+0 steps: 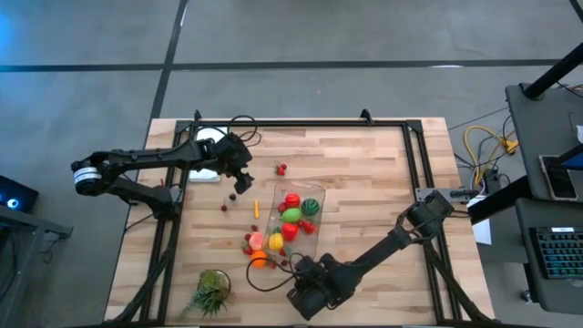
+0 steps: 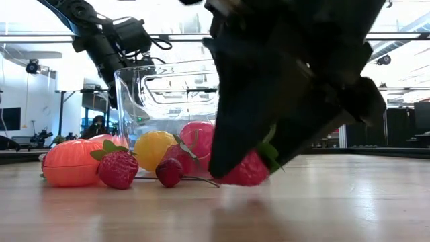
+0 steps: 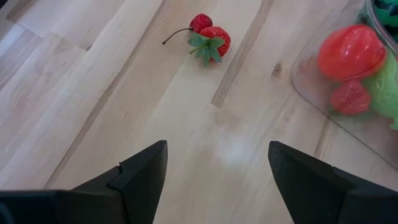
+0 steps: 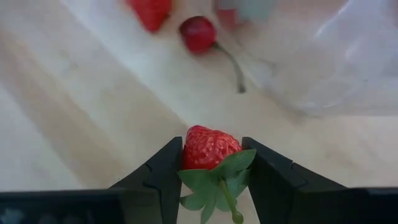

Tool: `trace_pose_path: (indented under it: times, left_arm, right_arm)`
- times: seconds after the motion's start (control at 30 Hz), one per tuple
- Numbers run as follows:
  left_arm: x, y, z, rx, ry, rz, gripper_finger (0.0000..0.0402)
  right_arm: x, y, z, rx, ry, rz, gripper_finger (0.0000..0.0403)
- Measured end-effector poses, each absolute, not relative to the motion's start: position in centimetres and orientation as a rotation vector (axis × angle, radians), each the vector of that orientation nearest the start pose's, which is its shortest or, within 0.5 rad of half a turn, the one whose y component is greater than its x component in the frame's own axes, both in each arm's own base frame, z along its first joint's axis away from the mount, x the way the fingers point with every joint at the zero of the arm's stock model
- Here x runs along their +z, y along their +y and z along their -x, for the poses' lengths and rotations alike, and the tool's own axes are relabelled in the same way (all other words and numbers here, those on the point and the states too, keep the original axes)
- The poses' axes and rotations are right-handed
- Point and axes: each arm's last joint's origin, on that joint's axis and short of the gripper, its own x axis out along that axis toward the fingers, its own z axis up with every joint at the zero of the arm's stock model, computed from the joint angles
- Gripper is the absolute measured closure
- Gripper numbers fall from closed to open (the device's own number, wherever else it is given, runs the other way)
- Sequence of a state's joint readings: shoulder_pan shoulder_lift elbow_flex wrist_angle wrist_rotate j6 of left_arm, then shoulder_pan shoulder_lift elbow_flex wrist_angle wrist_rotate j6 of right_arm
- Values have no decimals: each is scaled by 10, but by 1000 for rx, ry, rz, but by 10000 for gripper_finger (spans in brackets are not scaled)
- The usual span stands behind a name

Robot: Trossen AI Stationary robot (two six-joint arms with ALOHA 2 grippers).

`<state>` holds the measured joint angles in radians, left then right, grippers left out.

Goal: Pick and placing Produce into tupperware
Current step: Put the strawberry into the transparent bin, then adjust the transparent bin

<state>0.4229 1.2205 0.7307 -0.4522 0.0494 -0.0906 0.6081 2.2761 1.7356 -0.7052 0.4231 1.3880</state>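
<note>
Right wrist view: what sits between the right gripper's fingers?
A red strawberry with green leaves is clamped between the right gripper fingers, just above the bare wooden table; a cherry lies beyond it.

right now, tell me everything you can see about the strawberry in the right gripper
The strawberry is a small red toy with a bumpy, seeded-looking skin and a green leafy cap with a stem. It looks like plastic with fabric-like leaves. The right gripper is shut on its sides, one dark finger on each. In the low view it sits at the wooden table, near the clear tupperware.
</note>
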Motion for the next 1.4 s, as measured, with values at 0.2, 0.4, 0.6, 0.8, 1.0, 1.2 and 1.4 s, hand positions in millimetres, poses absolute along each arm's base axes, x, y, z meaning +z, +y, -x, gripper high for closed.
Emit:
trace_pose_path:
  times: [0.2,0.4,0.6,0.8,1.0,1.2,1.4]
  left_arm:
    - [212,94,-211,388,903,304,136]
    - [211,94,-211,389,906,305,136]
    - [212,94,-212,388,899,304,136]
    - [211,94,-212,388,899,304,136]
    - [212,94,-213,388,888,300,136]
    - [212,94,-213,388,888,300,136]
    - [212,94,-213,387,886,298,136]
  right_arm:
    - [163,267,-391,-500,923,-693,261]
    - [199,283,-390,-473,870,-731,261]
    - [249,275,-376,-666,746,-625,261]
    - [281,239,-365,-894,713,-494,258]
    - [272,205,-390,-929,809,-555,255]
    - [266,181,-405,-1011,761,-661,245]
    - [263,171,-410,-1036,791,-708,210]
